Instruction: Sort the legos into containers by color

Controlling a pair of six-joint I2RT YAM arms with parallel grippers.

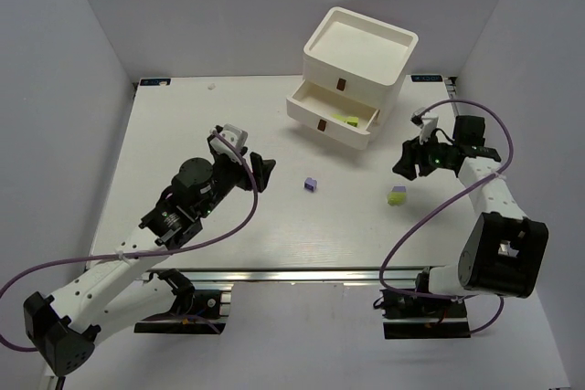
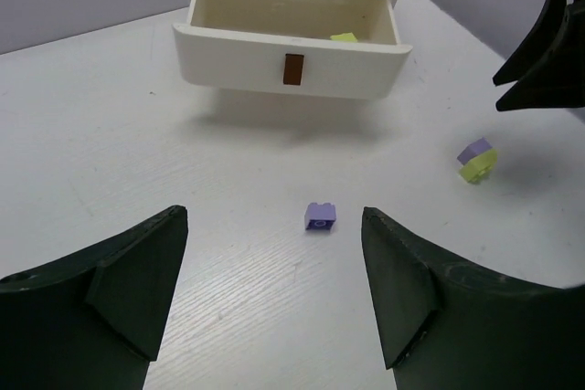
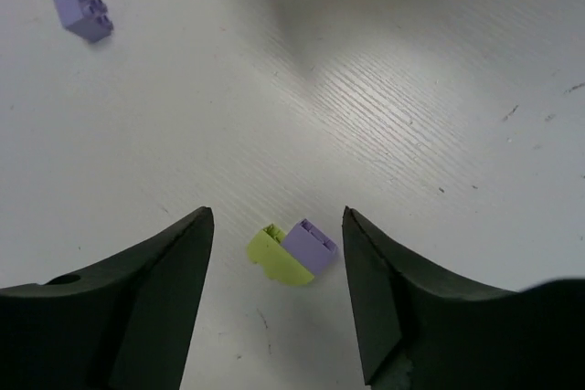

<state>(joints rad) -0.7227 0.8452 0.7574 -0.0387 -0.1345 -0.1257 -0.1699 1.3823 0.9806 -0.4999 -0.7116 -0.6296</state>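
Note:
A pale purple lego (image 1: 311,184) lies alone mid-table, ahead of my open, empty left gripper (image 1: 260,171); it shows between that gripper's fingers in the left wrist view (image 2: 320,216). A lime lego joined to a purple one (image 1: 397,195) lies right of it, just below my open, empty right gripper (image 1: 411,160), between its fingers in the right wrist view (image 3: 292,253). The white drawer unit (image 1: 361,38) stands at the back. Its lower drawer (image 1: 347,137) is pulled open with a lime lego (image 1: 345,119) inside. The upper drawer (image 1: 366,89) is shut.
White walls enclose the table on the left, back and right. The right gripper (image 2: 548,52) shows at the right edge of the left wrist view. The open drawer front (image 2: 238,57) juts out toward the arms. Purple cables loop beside both arms.

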